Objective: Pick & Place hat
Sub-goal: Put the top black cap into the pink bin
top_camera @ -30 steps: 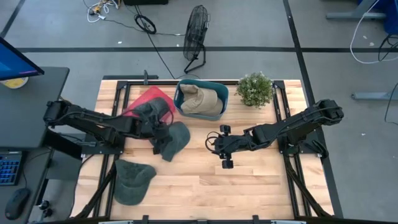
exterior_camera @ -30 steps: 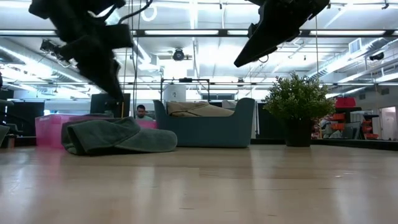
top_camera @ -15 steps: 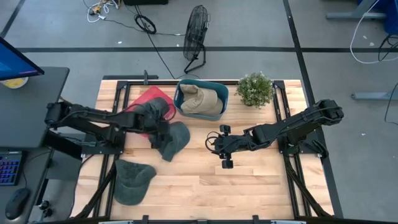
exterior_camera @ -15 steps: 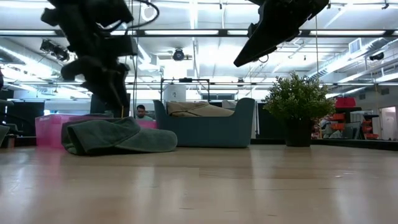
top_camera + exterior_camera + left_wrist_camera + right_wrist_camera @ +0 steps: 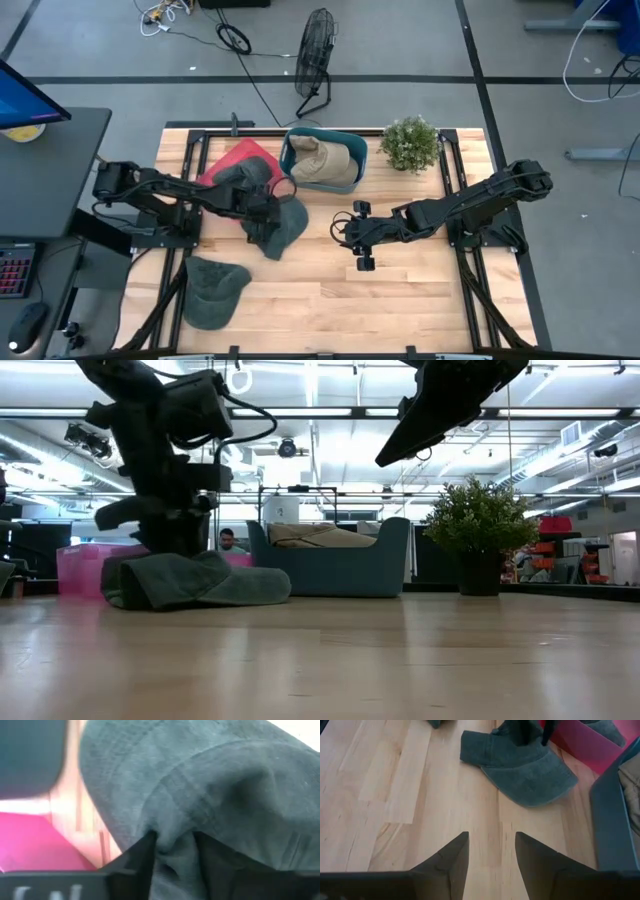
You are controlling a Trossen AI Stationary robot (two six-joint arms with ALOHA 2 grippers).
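Note:
A dark green hat point(image 5: 285, 228) lies flat on the wooden table in front of the pink bin point(image 5: 225, 162); it also shows in the low view point(image 5: 210, 582) and in the right wrist view point(image 5: 520, 770). My left gripper point(image 5: 263, 207) is down on the hat's left part, still open around its cloth point(image 5: 175, 855). My right gripper point(image 5: 358, 236) hangs open and empty above the table's middle, to the right of the hat point(image 5: 491, 850). My left gripper has a raised fold of the hat's cloth point(image 5: 175, 845) between its two open fingers point(image 5: 142, 855), at the side of the hat nearest the pink bin. The fingers come from above, slanting down. The hat lies on the table, bunched up at the fingers.
A second dark green hat point(image 5: 213, 290) lies near the front left edge. A blue bin point(image 5: 322, 160) with a beige hat stands at the far middle, and a potted plant point(image 5: 410, 143) to its right. The pink bin holds another dark hat point(image 5: 607, 730).
My left gripper has come down and a little toward the table's right edge, onto the dark green hat. The hat stays on the table, its cloth bunched slightly at the gripper. My right arm has kept still.

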